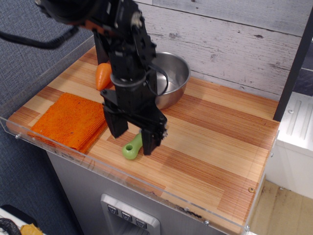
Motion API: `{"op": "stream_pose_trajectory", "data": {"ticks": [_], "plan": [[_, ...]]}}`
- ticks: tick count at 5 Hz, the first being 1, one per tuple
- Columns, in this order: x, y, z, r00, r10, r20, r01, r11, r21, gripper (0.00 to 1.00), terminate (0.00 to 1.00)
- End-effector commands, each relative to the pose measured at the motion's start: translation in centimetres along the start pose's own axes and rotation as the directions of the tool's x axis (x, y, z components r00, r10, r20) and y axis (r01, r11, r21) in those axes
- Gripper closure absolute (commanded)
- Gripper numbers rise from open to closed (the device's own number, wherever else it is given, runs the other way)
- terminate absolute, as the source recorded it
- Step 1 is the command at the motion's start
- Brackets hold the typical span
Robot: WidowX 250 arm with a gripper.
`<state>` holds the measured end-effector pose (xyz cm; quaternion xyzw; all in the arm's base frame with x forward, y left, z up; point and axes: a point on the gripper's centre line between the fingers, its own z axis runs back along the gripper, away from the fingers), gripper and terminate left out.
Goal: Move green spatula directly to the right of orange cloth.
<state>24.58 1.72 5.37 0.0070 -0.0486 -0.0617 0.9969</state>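
Just above the wooden surface (215, 142), the black gripper (132, 137) hangs with its jaws spread wide, holding nothing. Its two fingers (116, 128) point downward, one on each side of the spatula (132, 147), and neither appears to touch it, though the far part of the tool is hidden behind them. Only the lime-green handle with its rounded end shows clearly; it lies flat on the surface, its rounded end toward the front edge, and the blade cannot be seen. The spatula rests just to the right of the cloth (70, 121), near it but apart, with a strip of bare wood between the two. The cloth, bright orange and ribbed, lies folded flat near the front left corner of the surface. Behind the gripper, the arm (124, 54) rises toward the upper left and blocks part of the steel bowl (173, 73), which stands near the plank wall (234, 44). Left of the bowl, partly behind the arm, an orange carrot (102, 75) lies on the surface. A clear rim (98, 164) runs along the front edge.
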Motion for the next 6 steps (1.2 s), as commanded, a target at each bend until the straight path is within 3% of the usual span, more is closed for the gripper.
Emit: {"op": "stream_pose_trajectory", "data": {"ticks": [1,2,4,5,6], "plan": [[0.6,1.3,9.5,0.979,0.093,0.183,-0.110,0.990,0.084,0.00,0.00],[1.5,2.3,10.3,0.982,0.114,0.151,-0.120,0.992,0.031,0.00,0.00],[2.4,3.2,9.6,0.997,0.060,0.046,-0.058,0.998,-0.038,0.00,0.00],[2.4,3.2,9.6,0.997,0.060,0.046,-0.058,0.998,-0.038,0.00,0.00],[2.4,3.2,9.6,0.997,0.060,0.046,-0.058,0.998,-0.038,0.00,1.00]]}}
